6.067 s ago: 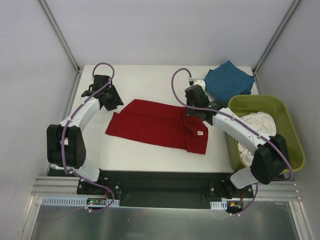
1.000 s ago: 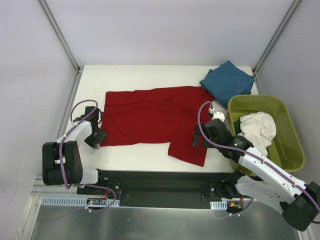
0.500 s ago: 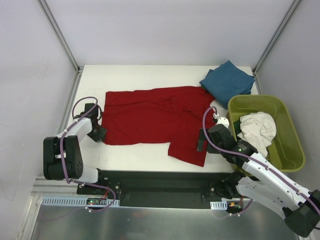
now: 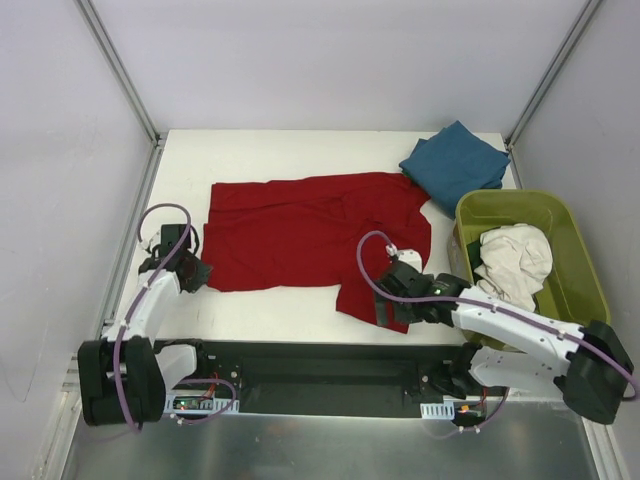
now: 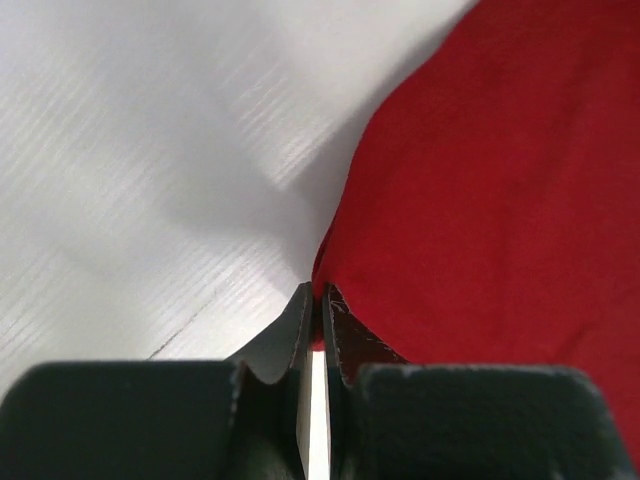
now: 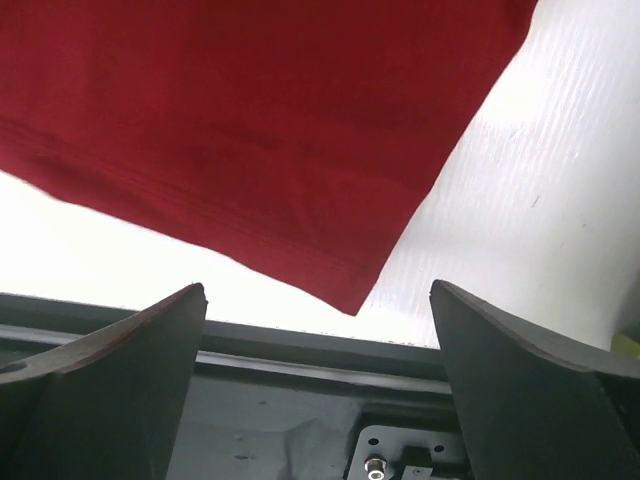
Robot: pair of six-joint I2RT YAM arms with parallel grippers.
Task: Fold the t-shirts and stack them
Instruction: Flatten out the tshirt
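The red shirt [image 4: 310, 230] lies spread flat in the middle of the table [image 4: 290, 155], much as it did half a second ago and deeper from front to back than the folded strip of six seconds back. The left gripper [image 5: 316, 298] sits at the shirt's near-left corner with its fingers pressed together, a sliver of the red hem nipped between the tips. It has shifted slightly outward from the shirt since the last frame, and its arm now stretches straighter. The right gripper [image 4: 385, 307] has moved most. Half a second ago it stood off the shirt's right edge, and now it hangs over the shirt's near-right sleeve, its arm swung low and sideways. In the wrist view its fingers [image 6: 130, 370] are spread wide above the sleeve's hemmed corner, clear of the cloth. The teal shirt [image 4: 455, 163] rests folded just past the red shirt's far-right corner. The white shirt [image 4: 513, 260] is heaped in the tub [image 4: 590, 300] to the red shirt's right.
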